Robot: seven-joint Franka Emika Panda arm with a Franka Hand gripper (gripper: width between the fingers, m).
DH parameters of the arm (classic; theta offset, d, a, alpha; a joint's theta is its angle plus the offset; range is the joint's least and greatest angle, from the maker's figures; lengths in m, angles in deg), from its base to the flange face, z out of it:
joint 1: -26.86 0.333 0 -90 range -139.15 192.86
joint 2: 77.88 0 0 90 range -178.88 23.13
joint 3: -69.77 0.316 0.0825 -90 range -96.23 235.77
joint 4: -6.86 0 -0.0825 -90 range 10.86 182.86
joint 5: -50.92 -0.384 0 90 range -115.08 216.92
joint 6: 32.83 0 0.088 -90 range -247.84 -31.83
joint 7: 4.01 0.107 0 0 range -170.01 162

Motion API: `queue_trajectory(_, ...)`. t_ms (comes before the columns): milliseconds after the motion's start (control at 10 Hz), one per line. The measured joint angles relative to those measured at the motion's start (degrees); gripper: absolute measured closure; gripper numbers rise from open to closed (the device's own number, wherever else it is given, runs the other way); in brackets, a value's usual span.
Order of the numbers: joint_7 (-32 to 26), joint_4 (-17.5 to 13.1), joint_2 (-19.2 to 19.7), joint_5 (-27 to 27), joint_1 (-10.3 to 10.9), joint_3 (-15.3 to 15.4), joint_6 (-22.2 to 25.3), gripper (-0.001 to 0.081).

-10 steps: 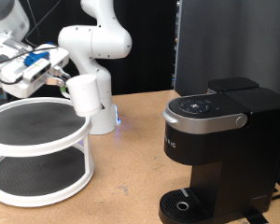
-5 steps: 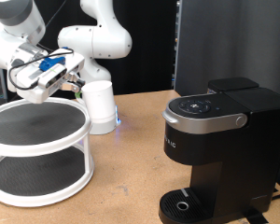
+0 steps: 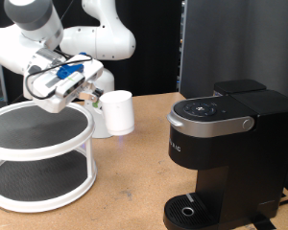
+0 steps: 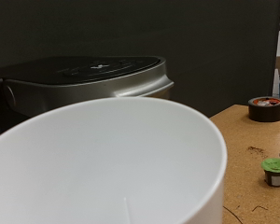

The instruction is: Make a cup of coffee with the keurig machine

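**Cup carried upright toward the coffee maker**

While the end effector (image 3: 89, 91) grips the cup (image 3: 116, 112) by its handle, up in the air just past the shelf rack, the mug's open mouth fills the near part of the wrist view, and its white rim (image 4: 112, 140) looks level and empty inside. Judging from that, the step in hand is the carry across to the keurig machine (image 3: 226, 149), and doing it well means keeping the mug upright, clear of the rack's top ring, and low enough to slip under the brew head without knocking the silver lid. The round drip base (image 3: 187, 211) at the exterior view's bottom is bare, so nothing stands in the landing spot.

Counted from near to far: one cup, held; one two-tier round shelf rack (image 3: 38, 153) on the wooden surface (image 3: 134, 182) at the exterior view's left; one coffee maker at the right. Farther off, the wrist view shows one green-topped pod (image 4: 275, 170) and one dark roll of tape (image 4: 265, 107) on the surface.
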Motion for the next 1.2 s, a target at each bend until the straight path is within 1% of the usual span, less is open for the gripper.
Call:
queue_trajectory(100,0.04,0.13,-0.02,-0.55,0.48,1.23,-0.64,0.0736)
queue_trajectory(300,0.62,0.41,-0.07,-1.04,0.76,2.61,-0.78,0.0736)
queue_trajectory(500,1.44,0.44,-0.38,-1.04,0.75,3.18,-0.79,0.0736)
queue_trajectory(800,0.86,0.53,0.32,-1.0,0.73,3.21,-0.8,0.0736)
queue_trajectory(1000,-1.12,1.11,1.3,-1.87,0.95,4.26,-3.18,0.0736)
queue_trajectory(1200,-3.68,1.31,3.46,-5.09,1.83,6.04,-6.43,0.0736)
